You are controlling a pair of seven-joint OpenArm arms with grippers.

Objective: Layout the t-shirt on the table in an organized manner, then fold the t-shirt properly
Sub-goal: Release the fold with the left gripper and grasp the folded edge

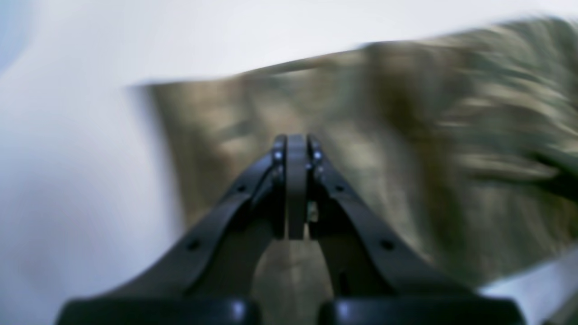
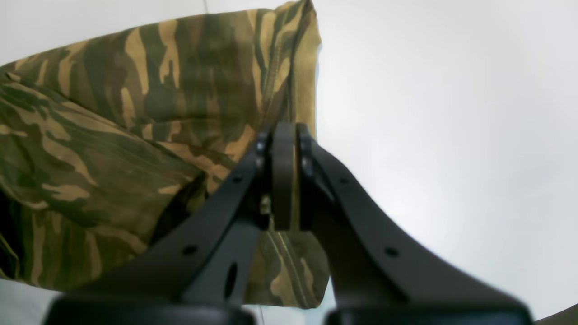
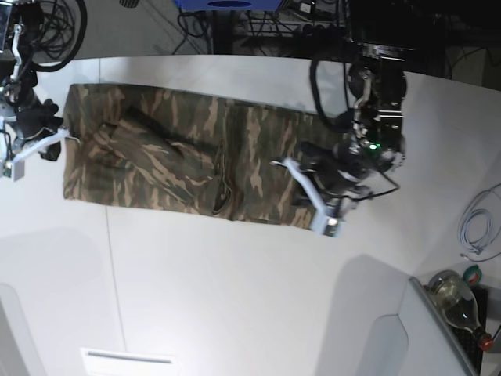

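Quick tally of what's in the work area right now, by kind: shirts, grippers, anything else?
T-shirt: 1
Grippers: 2, the left gripper and the right gripper
Table: 1
Bottle at the table's edge: 1
Total: 5

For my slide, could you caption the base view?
Two arms work opposite ends of the t-shirt stretched long across the table.

No text, label, brand or number can be read anywhere in these views; nothing legible appears on any surface.
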